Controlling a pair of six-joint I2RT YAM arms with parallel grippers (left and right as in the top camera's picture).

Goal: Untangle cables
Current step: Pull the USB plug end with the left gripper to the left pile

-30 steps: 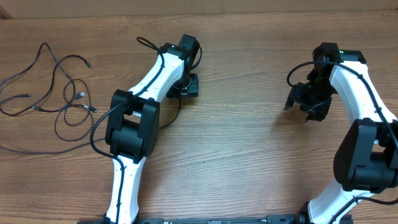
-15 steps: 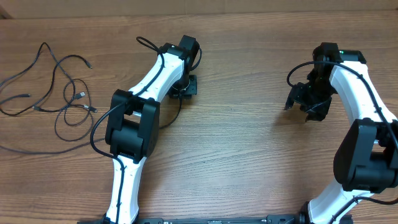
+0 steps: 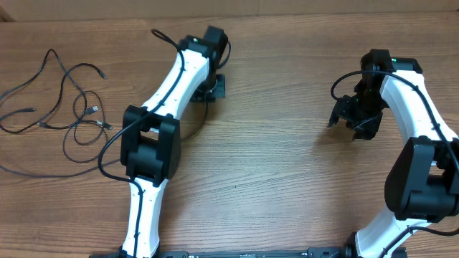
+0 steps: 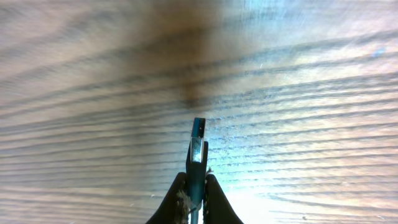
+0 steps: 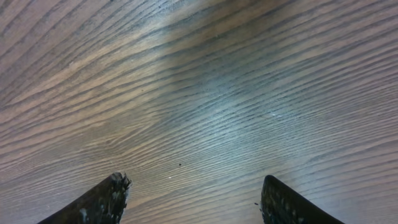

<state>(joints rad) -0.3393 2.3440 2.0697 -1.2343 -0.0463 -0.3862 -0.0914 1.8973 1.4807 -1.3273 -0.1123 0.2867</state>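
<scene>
Overhead, loose black cables (image 3: 72,107) lie near the table's (image 3: 272,165) left edge; left claw (image 4: 196,186) pinches a blue-tipped plug (image 4: 198,140); right claw (image 5: 193,196) gapes open.

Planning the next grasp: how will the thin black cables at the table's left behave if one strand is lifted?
Probably floppy: the cables lie in loose loops on the table, so a lifted strand should sag. Likely light, since they are far thinner than the left arm. Strands cross one another, so pulling one may drag its neighbours.
</scene>
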